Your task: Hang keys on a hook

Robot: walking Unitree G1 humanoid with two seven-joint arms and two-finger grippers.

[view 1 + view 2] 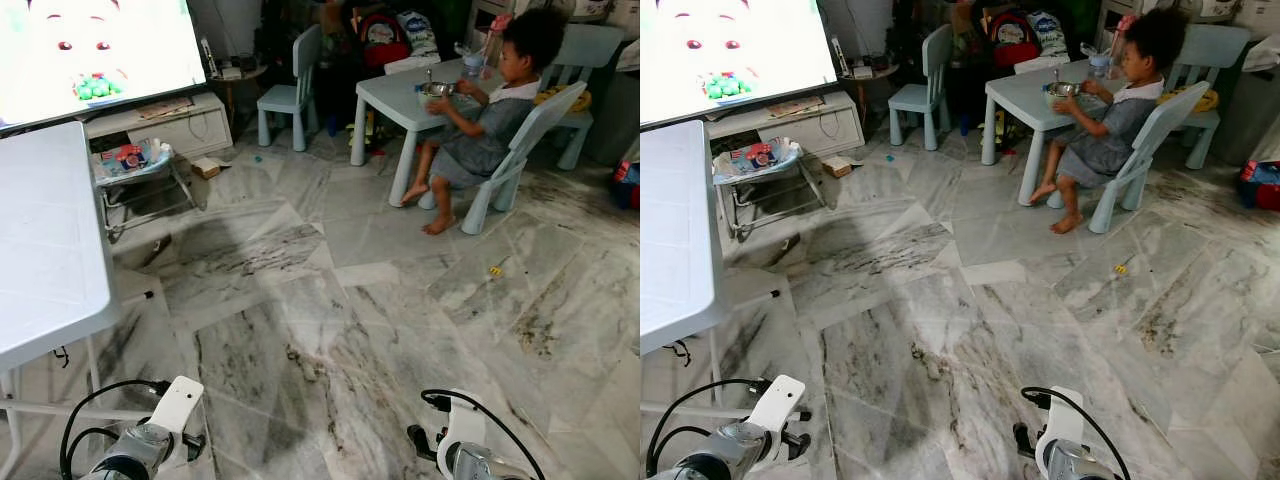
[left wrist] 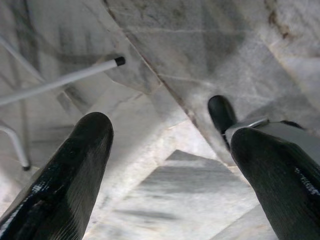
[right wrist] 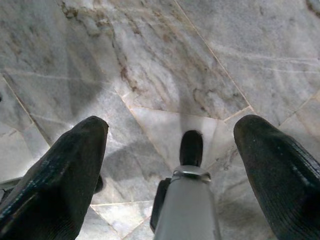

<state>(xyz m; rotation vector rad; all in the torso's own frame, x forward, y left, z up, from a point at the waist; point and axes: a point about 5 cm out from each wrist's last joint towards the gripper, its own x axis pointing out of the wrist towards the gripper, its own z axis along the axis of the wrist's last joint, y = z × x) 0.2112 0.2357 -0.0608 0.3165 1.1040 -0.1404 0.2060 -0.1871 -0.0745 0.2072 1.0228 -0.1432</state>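
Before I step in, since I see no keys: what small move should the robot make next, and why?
Probably turn to look around. Both grippers, left and right, hang open over bare marble floor, holding nothing; ahead stand a white table and a seated person.

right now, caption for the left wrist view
Left gripper hangs open over the marble floor, beside a white table leg.

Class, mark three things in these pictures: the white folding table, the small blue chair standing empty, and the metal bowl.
white folding table (image 1: 50, 240), left eye view, on its bare top.
small blue chair (image 1: 290, 95), left eye view, on its seat.
metal bowl (image 1: 437, 89), left eye view, on its rim.
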